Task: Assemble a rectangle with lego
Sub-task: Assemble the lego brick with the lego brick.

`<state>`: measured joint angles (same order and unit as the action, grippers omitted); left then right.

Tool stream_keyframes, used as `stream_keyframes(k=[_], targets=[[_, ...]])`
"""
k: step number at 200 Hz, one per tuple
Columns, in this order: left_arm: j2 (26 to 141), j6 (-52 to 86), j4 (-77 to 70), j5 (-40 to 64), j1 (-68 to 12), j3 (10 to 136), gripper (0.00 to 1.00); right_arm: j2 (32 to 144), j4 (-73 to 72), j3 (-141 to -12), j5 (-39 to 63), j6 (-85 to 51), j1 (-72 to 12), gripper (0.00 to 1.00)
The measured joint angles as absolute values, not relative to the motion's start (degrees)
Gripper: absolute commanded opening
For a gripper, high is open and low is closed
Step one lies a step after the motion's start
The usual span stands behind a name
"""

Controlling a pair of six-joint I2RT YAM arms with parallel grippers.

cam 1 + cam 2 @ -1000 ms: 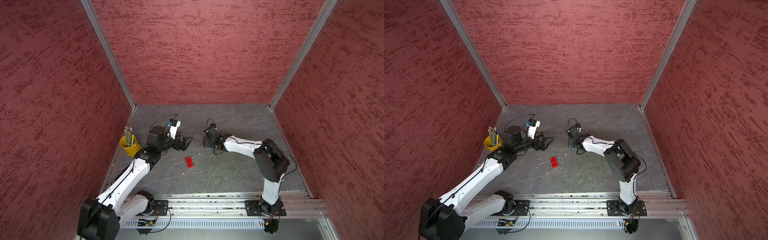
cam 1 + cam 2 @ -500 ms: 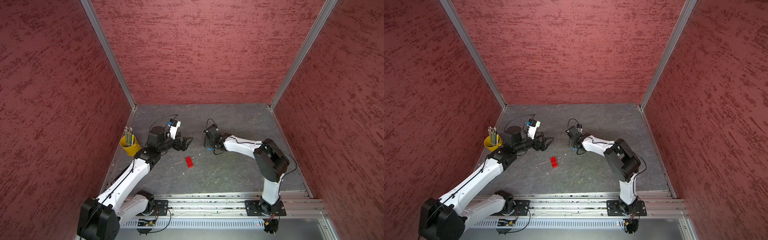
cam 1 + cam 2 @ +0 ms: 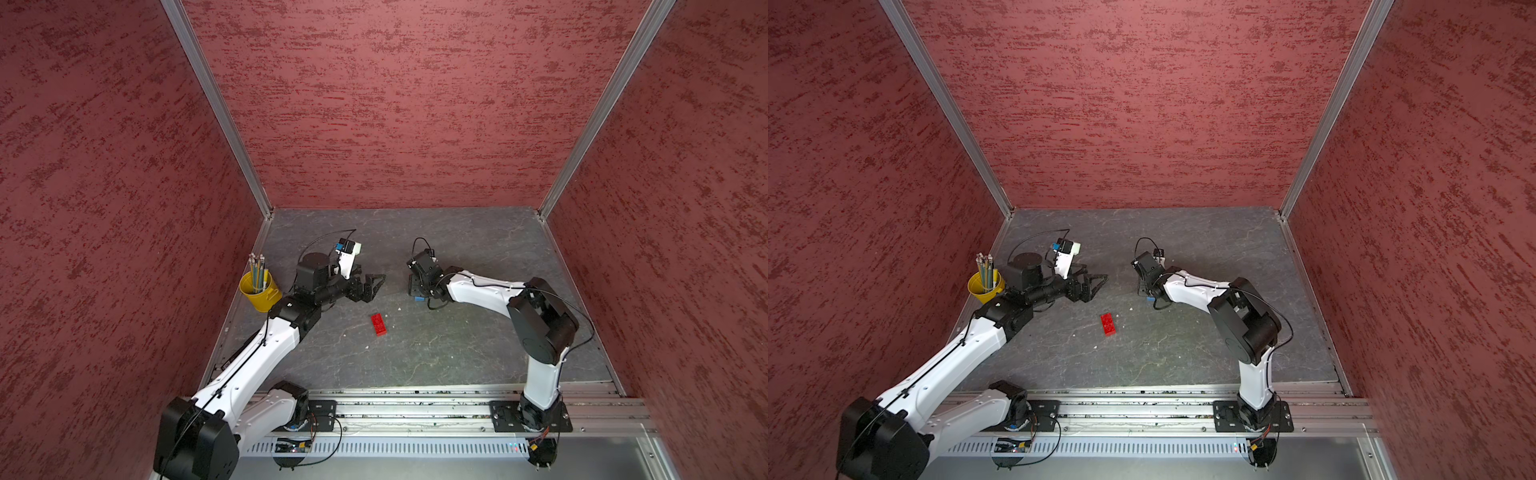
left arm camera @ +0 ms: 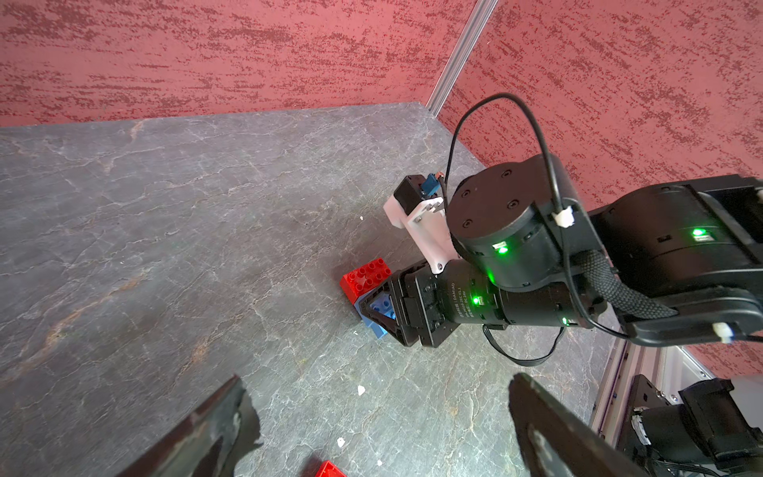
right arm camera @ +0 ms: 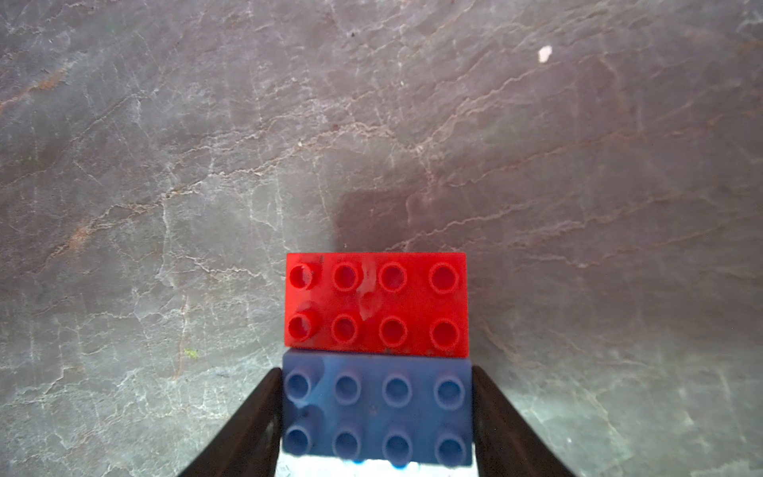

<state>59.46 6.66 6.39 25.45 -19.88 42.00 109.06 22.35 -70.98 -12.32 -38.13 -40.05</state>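
Observation:
A red lego brick (image 5: 376, 303) and a blue lego brick (image 5: 376, 409) lie joined long side to long side as one flat studded block on the table. My right gripper (image 5: 376, 371) is shut on the blue brick, one finger against each short end; the red brick sticks out past the fingertips. In the left wrist view the same block (image 4: 365, 276) sits at the tip of the right gripper (image 4: 377, 307). A loose red brick (image 3: 378, 324) (image 3: 1108, 324) lies alone nearer the front. My left gripper (image 3: 374, 282) (image 4: 377, 378) hovers open and empty, facing the right one across a gap.
A yellow pencil cup (image 3: 259, 286) (image 3: 985, 284) stands by the left wall, just behind my left arm. Red walls close in the grey stone table (image 3: 457, 345) on three sides. An aluminium rail (image 3: 415, 409) carrying both arm bases runs along the front edge.

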Motion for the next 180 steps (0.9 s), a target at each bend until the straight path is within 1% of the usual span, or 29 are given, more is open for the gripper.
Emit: stream_keyframes(k=[42,96,135,180], targets=[[59.4,6.7,6.4,25.5,-19.9,42.0,1.00,109.7,23.7,-72.0,-13.7,-37.0,-40.5,0.63],[59.2,6.7,6.4,25.5,-19.9,42.0,1.00,109.8,24.5,-72.2,-14.3,-36.4,-40.7,0.67],[58.7,6.6,6.4,25.4,-19.9,42.0,1.00,110.7,29.0,-72.1,-14.6,-35.5,-40.7,0.74],[58.4,6.6,6.4,25.4,-19.9,42.0,1.00,110.7,29.8,-71.9,-14.5,-34.3,-40.7,0.82]])
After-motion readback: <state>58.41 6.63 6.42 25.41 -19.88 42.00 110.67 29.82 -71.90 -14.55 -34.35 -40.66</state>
